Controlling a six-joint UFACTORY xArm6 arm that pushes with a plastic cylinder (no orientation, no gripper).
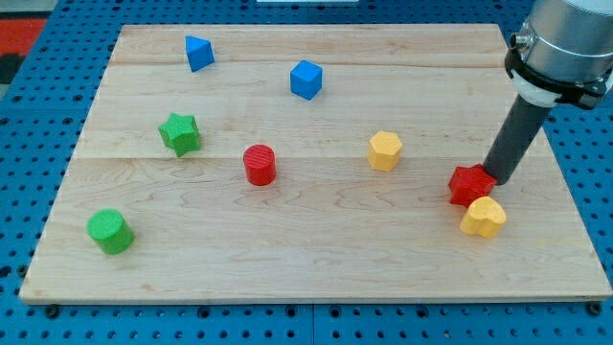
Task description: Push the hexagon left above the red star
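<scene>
The yellow hexagon sits right of the board's middle. The red star lies near the view's right, lower and to the right of the hexagon. My tip rests against the red star's right side, well to the right of the hexagon. A yellow heart-like block touches the red star from below.
A red cylinder stands left of the hexagon. A green star and a green cylinder are on the left. A blue block and a blue cube lie near the top. The wooden board ends close to the right of my tip.
</scene>
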